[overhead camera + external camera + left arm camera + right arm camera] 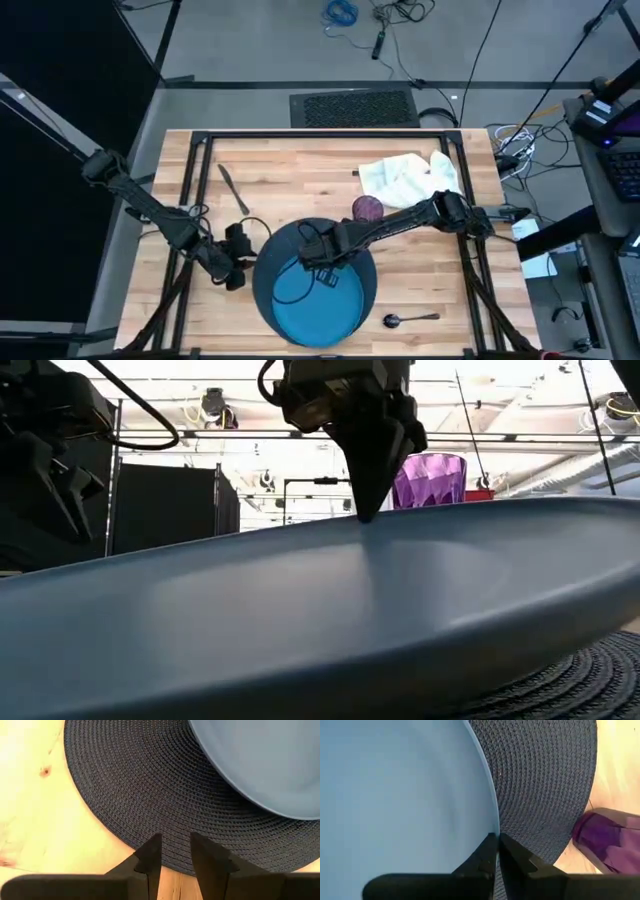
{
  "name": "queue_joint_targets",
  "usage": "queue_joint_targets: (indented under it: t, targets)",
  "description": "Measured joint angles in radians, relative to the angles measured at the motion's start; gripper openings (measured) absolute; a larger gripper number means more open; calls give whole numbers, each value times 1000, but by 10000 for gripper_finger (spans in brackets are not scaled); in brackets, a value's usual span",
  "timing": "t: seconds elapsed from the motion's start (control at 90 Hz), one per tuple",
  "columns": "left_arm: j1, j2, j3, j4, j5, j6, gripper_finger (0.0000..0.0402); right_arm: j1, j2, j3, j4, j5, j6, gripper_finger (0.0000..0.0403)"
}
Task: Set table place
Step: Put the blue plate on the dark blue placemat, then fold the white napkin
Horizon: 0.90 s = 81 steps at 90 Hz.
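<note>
My right end effector (pixel 322 262) has its fingers pinched nearly together on the rim of the bright blue round plate (pixel 318 288), which sits on the dark slate-blue woven round charger (pixel 268 262) near the middle of the counter's near edge; I read the rim grip as a way to drag or settle the plate onto the charger's centre, since it lies shifted toward the near edge. Left end effector (pixel 234 266) waits just beside the charger's left rim, fingers slightly apart and empty, probably ready to steady the mat. Light wooden plank counter (pixel 300 190) also carries the small purple faceted cup (pixel 367 207) just beyond the charger, the crumpled white cloth napkin (pixel 408 176) toward the far right corner, a dark spoon (pixel 411 319) near the near right corner, and a dark knife (pixel 233 187) at far left; no fork in sight. Low view shows the plate tilted, one side lifted, which the high view hides. Right wrist view shows the fingertips (pixel 489 851) straddling the rim; left wrist view shows the weave and the finger gap.
</note>
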Motion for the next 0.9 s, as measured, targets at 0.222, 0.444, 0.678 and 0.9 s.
queue_joint_targets:
  t: [0.222,0.444,0.678,0.9]
  targets:
    - [0,0,0,0,0,0,86,0,0,0,0,1,-1,28]
    - [0,0,0,0,0,3,86,0,0,0,1,4,-12,72]
    - [0,0,0,48,-53,76,86,-11,-39,26,17,12,-82,90]
    - [11,-32,0,309,-215,330,86,35,-142,82,-7,147,-184,91]
